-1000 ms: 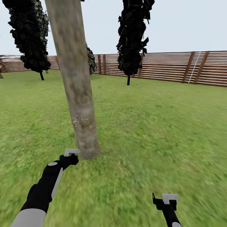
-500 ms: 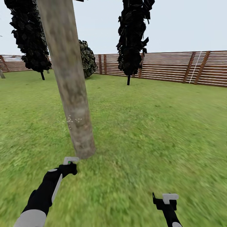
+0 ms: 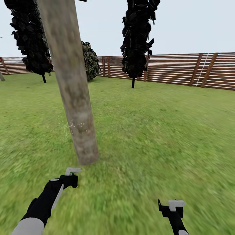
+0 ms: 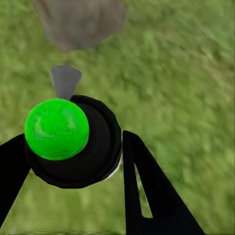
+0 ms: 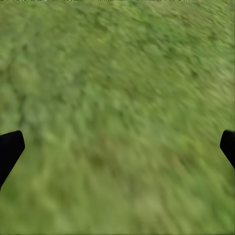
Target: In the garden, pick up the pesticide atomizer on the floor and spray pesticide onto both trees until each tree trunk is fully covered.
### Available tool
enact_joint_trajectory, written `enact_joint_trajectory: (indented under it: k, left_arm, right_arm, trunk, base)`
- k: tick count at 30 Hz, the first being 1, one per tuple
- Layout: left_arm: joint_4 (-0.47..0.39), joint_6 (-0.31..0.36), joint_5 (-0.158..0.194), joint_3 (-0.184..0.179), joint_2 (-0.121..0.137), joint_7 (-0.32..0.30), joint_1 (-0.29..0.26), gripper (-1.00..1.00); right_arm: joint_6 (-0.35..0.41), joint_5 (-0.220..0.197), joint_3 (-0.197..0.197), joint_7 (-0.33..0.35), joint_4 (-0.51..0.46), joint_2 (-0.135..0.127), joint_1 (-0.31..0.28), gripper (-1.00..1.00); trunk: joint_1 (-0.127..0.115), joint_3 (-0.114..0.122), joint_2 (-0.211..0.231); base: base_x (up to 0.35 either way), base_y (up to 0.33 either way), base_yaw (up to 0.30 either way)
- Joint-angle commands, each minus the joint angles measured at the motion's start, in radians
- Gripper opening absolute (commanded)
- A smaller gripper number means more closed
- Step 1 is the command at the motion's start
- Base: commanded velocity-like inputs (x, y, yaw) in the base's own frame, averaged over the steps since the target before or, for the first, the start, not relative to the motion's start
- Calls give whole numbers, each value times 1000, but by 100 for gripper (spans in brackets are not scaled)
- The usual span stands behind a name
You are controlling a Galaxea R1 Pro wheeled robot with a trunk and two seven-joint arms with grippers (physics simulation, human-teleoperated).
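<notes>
Open lawn [image 3: 156,130] across the whole right half of the head view, blurred green turf running unbroken to a brown horizontal-slat fence [image 3: 182,70] along the far edge. In the upper left, a thick tree trunk [image 3: 70,81] leaning slightly, a smooth pale grey-beige cylinder mottled brown, with a scatter of small white specks low on its bark. Behind it, three dark, ragged-leaved trees [image 3: 137,39] standing well apart near the fence.

At lower left, left gripper [image 3: 70,178] near the trunk's base but apart from it, clamped around the pesticide atomizer [image 4: 73,139]: in the left wrist view, a round black body topped by a glossy green dome, a grey wedge-shaped nozzle pointing towards the trunk foot, black fingers [image 4: 147,191] pressed on either side. At lower right, right gripper [image 3: 173,209] hanging over bare grass, holding nothing; in the right wrist view its two black fingertips [image 5: 10,149] spread wide at opposite edges.
</notes>
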Motion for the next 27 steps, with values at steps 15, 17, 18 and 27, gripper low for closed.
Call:
enact_joint_trajectory:
  k: [15, 17, 18, 27]
  left_arm:
    - [36, -57, 18, 45, 56, -9, 0, -100]
    - [66, -116, 19, 42, 70, -13, 0, -100]
    - [80, -136, 18, 35, 66, -13, 1, -100]
    - [141, -179, 23, -97, 21, -16, 0, -100]
  right_arm:
    - [0, 0, 0, 0, 0, 0, 0, 100]
    - [0, 0, 0, 0, 0, 0, 0, 100]
    - [0, 0, 0, 0, 1, 0, 0, 100]
    - [0, 0, 0, 1, 0, 0, 0, 100]
  trunk:
    - [0, 0, 0]
    - [0, 0, 0]
    - [0, 0, 0]
    - [0, 0, 0]
  base:
    - [206, 22, 0]
    - [0, 0, 0]
    - [0, 0, 0]
    - [0, 0, 0]
